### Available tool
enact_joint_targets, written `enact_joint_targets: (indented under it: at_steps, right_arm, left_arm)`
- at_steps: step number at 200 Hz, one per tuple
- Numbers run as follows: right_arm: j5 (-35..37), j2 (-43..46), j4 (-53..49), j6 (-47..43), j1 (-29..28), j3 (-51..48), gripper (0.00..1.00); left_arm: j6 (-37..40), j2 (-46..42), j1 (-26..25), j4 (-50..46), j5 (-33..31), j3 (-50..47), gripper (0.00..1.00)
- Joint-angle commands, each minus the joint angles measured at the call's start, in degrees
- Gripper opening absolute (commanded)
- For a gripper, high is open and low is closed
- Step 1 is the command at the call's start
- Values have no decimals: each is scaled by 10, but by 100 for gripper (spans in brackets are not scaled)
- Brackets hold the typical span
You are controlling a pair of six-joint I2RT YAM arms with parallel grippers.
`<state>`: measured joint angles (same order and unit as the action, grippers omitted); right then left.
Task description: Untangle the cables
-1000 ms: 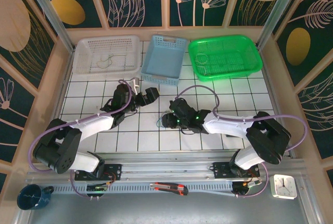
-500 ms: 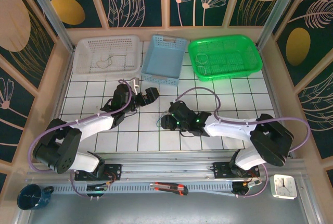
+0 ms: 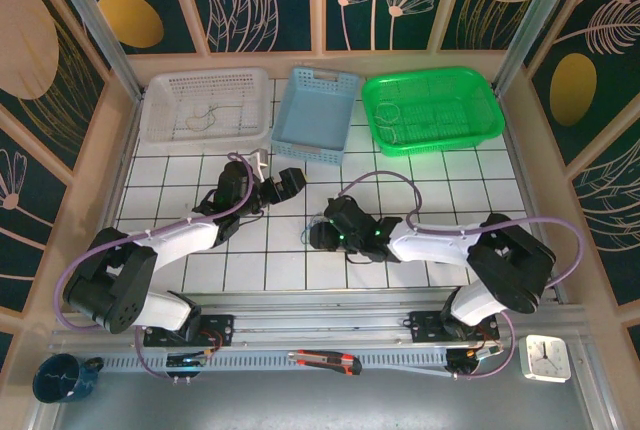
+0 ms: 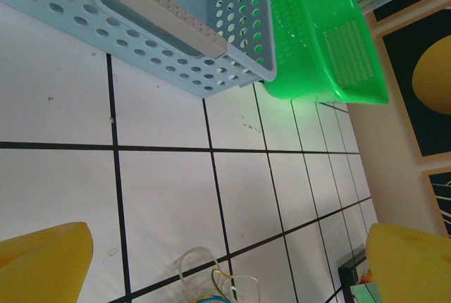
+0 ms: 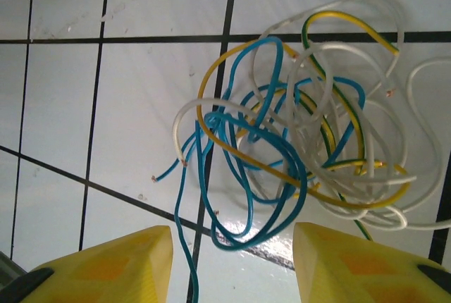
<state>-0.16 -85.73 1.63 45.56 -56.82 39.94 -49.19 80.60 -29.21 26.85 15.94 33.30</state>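
Tangle of thin cables (image 5: 296, 141) lies on the white tiled tabletop (image 5: 63, 84), just before the right gripper (image 5: 232, 254), jaws apart with a blue strand running between them. The left gripper (image 4: 225, 257) gapes empty. Light, springy wire (probably slippery): pinch a free end.

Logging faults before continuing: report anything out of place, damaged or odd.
Only the cables stand out: blue, yellow and white wires knotted on the tiles, just ahead of the open right hand. Nothing looks spilled or broken.
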Motion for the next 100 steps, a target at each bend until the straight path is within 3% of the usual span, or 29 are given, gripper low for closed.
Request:
enact_joint_targets:
  at_steps: [1, 31, 48, 85, 100]
  right_arm:
    - [-16, -14, 35, 7, 14, -3, 48]
    - [-38, -26, 57, 9, 29, -8, 46]
    - [-48, -28, 67, 10, 35, -12, 41]
    - [-61, -18, 75, 12, 48, -19, 4]
    - [-70, -4, 76, 12, 57, -24, 0]
  left_arm:
    - [-1, -10, -2, 8, -4, 8, 99]
    - [-2, -11, -2, 7, -3, 9, 99]
    - [-1, -12, -2, 5, -3, 11, 99]
    - [2, -16, -2, 3, -4, 12, 99]
    - [2, -16, -2, 3, 0, 13, 99]
